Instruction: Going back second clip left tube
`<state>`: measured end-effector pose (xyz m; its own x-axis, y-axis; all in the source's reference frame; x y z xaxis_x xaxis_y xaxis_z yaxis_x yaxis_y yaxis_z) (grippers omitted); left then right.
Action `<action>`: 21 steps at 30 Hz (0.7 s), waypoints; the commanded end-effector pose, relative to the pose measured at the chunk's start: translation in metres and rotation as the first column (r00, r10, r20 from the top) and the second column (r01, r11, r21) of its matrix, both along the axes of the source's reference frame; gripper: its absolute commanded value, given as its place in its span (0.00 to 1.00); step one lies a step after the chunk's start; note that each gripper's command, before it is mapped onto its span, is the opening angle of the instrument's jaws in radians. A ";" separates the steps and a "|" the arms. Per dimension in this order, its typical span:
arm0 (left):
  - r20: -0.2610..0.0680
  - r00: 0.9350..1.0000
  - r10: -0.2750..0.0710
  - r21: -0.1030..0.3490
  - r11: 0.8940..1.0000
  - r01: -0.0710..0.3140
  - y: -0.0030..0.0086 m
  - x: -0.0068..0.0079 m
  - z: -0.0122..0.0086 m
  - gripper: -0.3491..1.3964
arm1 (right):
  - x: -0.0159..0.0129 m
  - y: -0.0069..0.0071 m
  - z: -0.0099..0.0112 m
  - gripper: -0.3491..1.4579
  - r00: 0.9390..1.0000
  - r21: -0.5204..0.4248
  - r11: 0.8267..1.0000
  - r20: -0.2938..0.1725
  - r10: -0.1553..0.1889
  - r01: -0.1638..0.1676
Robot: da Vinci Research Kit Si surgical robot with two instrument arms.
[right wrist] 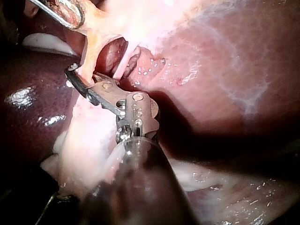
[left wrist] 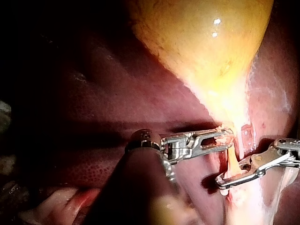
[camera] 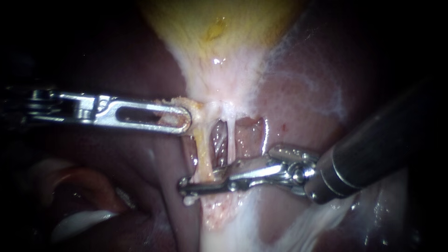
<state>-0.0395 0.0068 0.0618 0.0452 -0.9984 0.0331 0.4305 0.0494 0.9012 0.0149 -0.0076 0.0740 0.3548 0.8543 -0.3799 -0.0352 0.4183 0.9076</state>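
The yellow gallbladder narrows down to a pale neck. My left instrument comes in level from the left, its slotted jaws shut on a flap of tissue at that neck. Below it the yellowish left tube runs downward. My right instrument reaches across from the right and straddles this tube low down, a narrow gap showing between its jaws. The jaws hide whether a clip sits there. A thinner pale right tube hangs beside it. The left wrist view shows the right instrument around the same tube.
Dark red liver lies on both sides and behind the window between the tubes. Whitish fatty tissue spreads below the right instrument's jaws. In the right wrist view the liver fills the side away from the tubes.
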 end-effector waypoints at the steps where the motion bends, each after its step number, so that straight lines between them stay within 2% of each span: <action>1: 0.000 1.000 0.000 0.000 1.000 0.000 0.0000 0.0000 0.0000 0.00 | 0.0000 0.0000 0.0000 0.00 1.000 0.000 1.000 0.000 0.000 0.000; 9: 0.000 1.000 0.000 0.000 1.000 0.000 0.0000 0.0000 0.0000 0.00 | 0.0000 0.0001 0.0002 0.00 1.000 -0.003 1.000 -0.013 0.003 -0.003; 11: 0.000 1.000 0.000 0.000 1.000 0.000 0.0000 0.0000 0.0000 0.00 | 0.0001 0.0001 0.0000 0.21 0.998 -0.065 0.998 -0.057 0.002 -0.006; 13: 0.000 1.000 0.000 0.000 1.000 0.000 0.0000 0.0000 0.0000 0.00 | 0.0002 0.0002 -0.0002 0.36 0.995 -0.109 0.994 -0.096 0.003 -0.013; 16: 0.000 1.000 0.001 0.000 1.000 -0.001 0.0000 0.0000 0.0001 0.00 | 0.0004 0.0003 -0.0004 0.43 0.995 -0.175 0.984 -0.102 0.007 -0.024; 19: 0.000 1.000 0.001 0.000 1.000 -0.001 0.0000 0.0000 0.0001 0.00 | 0.0005 0.0003 -0.0004 0.47 0.995 -0.245 0.968 -0.090 0.034 -0.055; 21: 0.000 1.000 0.001 0.000 1.000 -0.001 0.0000 0.0000 0.0001 0.00 | 0.0004 0.0003 -0.0005 0.47 0.995 -0.266 0.962 -0.096 0.027 -0.052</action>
<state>-0.0394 0.0068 0.0619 0.0457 -0.9984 0.0331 0.4303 0.0496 0.9013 0.0152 -0.0073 0.0735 0.2767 0.7244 -0.6314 0.0231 0.6518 0.7580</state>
